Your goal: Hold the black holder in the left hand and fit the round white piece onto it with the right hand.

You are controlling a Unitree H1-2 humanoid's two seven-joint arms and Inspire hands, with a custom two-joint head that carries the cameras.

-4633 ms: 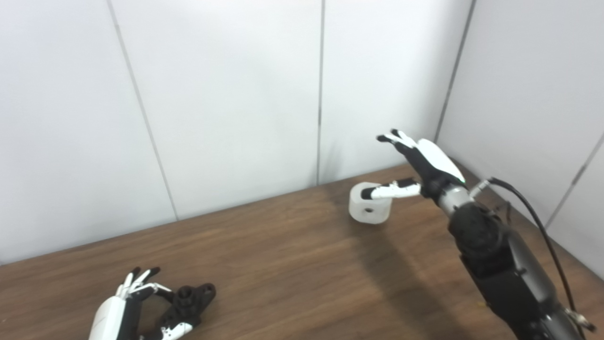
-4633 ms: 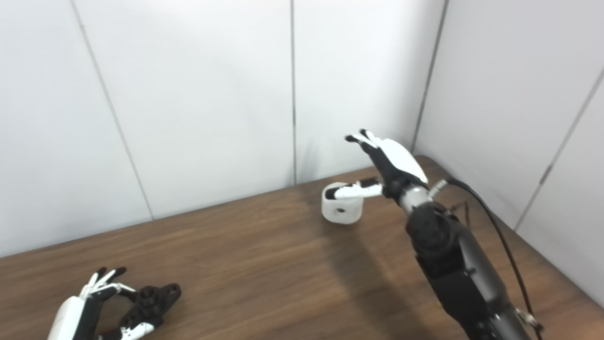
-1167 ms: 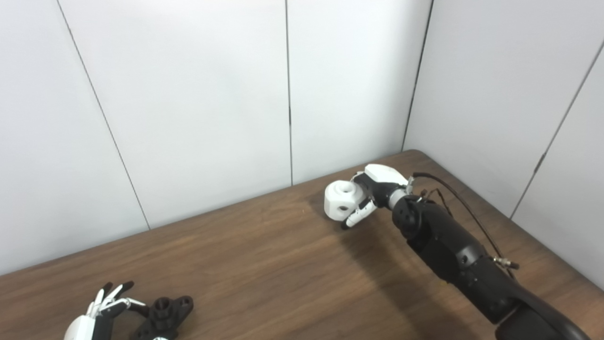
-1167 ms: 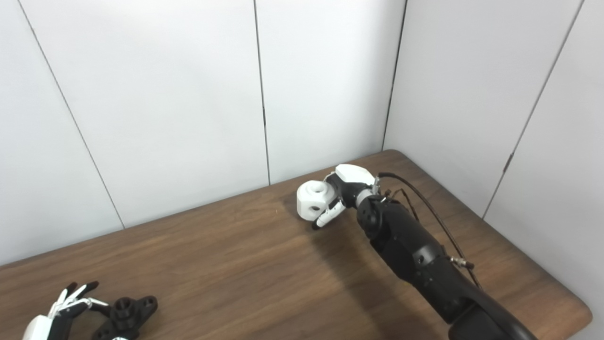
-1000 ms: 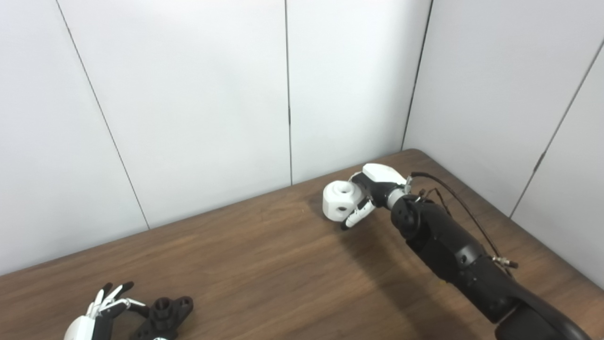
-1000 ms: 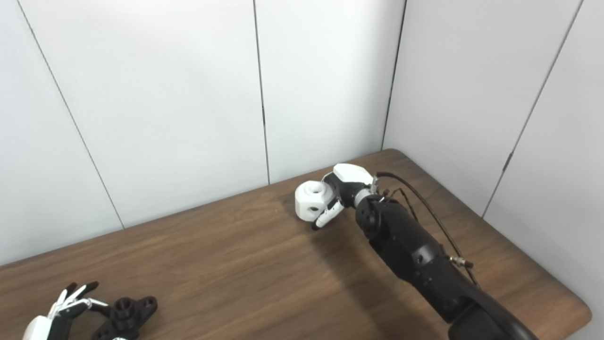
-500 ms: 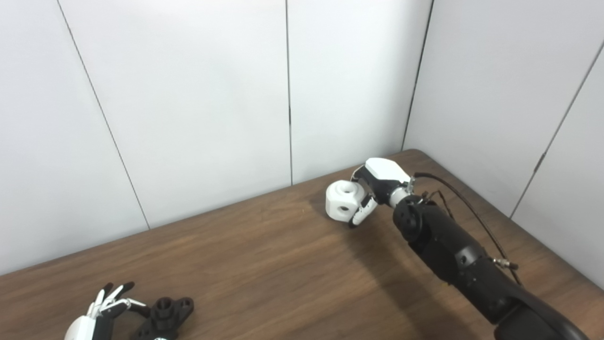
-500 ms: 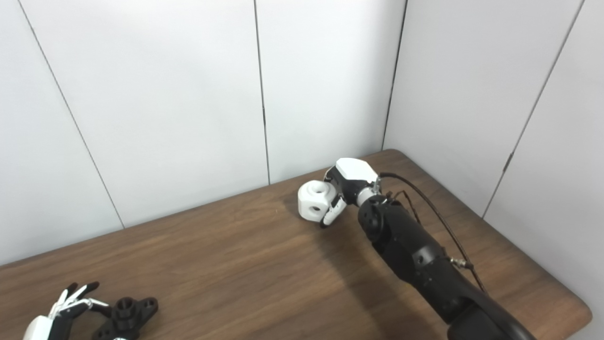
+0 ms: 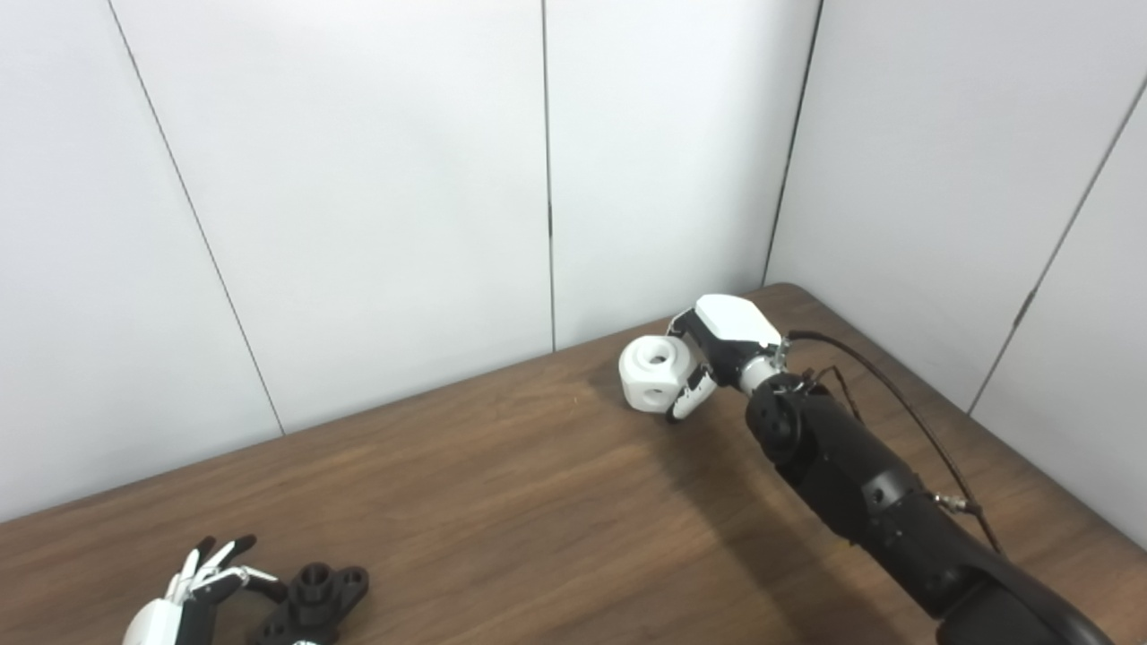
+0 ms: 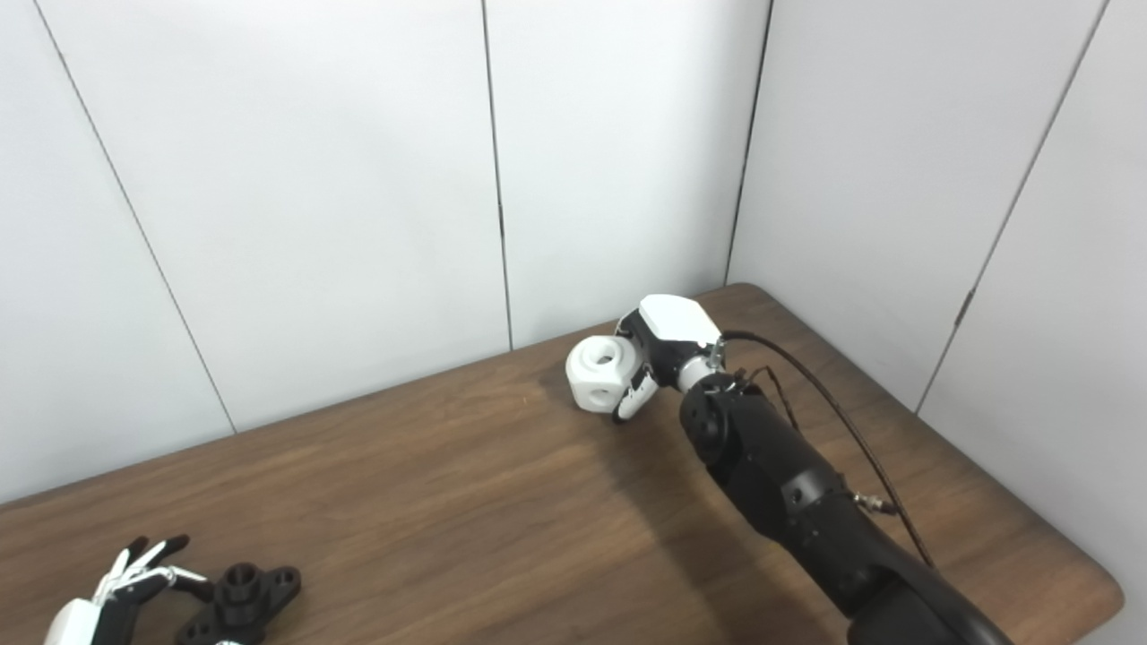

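Right hand far right, wrapped tight on white piece to carry it; left hand near left, holding holder between thumb and finger.

The right hand has a glossy white shell over the back, sort of a flat angular plate, with black underneath. Its fingers are white with black tips. Behind it there's a short silver metal wrist collar, then a chunky matte black forearm built from rounded segments, with a few small round fasteners dotted along the side. A thin black cable loops out from the wrist area and runs back along the arm to a little silver connector. The left hand is the same style: white back shell, slim white fingers tipped in black.
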